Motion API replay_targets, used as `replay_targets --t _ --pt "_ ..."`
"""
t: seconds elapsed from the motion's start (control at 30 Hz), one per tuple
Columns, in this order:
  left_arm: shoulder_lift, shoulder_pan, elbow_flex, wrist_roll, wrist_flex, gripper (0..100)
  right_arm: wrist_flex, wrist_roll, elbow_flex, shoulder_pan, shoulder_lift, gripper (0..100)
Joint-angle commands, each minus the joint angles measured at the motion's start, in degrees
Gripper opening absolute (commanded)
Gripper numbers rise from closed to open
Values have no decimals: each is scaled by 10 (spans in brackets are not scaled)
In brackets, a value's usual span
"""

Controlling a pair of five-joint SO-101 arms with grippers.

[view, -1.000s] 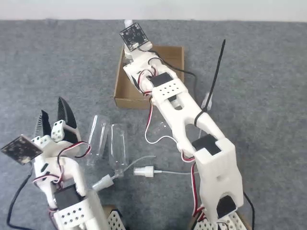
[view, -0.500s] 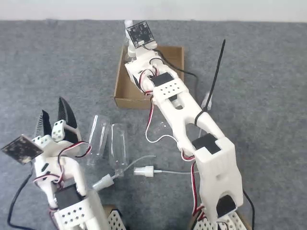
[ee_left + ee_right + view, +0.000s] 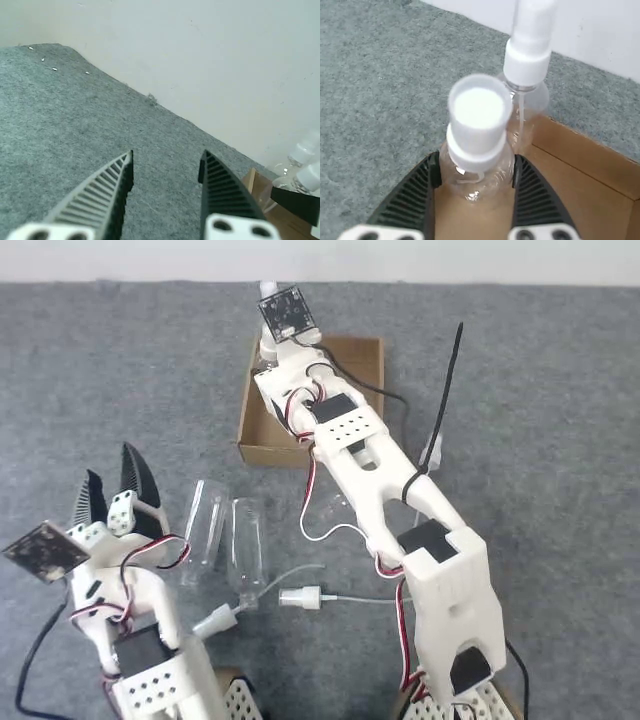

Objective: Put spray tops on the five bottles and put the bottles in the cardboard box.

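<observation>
At 9 o'clock on the grey carpeted tabletop [image 3: 560, 390], the left gripper [image 3: 108, 475] hangs with its fingers spread, holding nothing. Toward 3 o'clock of it lie two bare clear plastic bottles [image 3: 205, 520], side by side. Two loose white spray tops [image 3: 300, 597] with dip tubes lie at their 6 o'clock. At 12 o'clock, at the brown cardboard box [image 3: 365, 360], the right gripper [image 3: 476, 165] pinches one capped clear bottle [image 3: 477, 145]. A second capped bottle [image 3: 527, 65] stands just beside it. Empty and thin-walled, the bottles are probably light, dentable and slippery, so I would grip the body just under the collar.
</observation>
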Motion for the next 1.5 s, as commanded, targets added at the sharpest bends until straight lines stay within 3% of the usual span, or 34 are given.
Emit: replay_targets --t 0.0,0.13,0.37,1.27,1.47 --pt "-10 -3 -7 -8 -10 199 -15 -4 -37 -12 -5 17" --pt "-10 -3 -7 -8 -10 199 -15 -4 -38 -13 9 25" --pt "-10 -3 -7 -8 -10 199 -11 -4 -38 -13 29 152" --pt "-10 -3 -7 -9 -10 199 -7 -4 -38 -14 24 157" --pt "-10 -3 -7 -9 -10 199 22 -8 -37 -15 23 286"
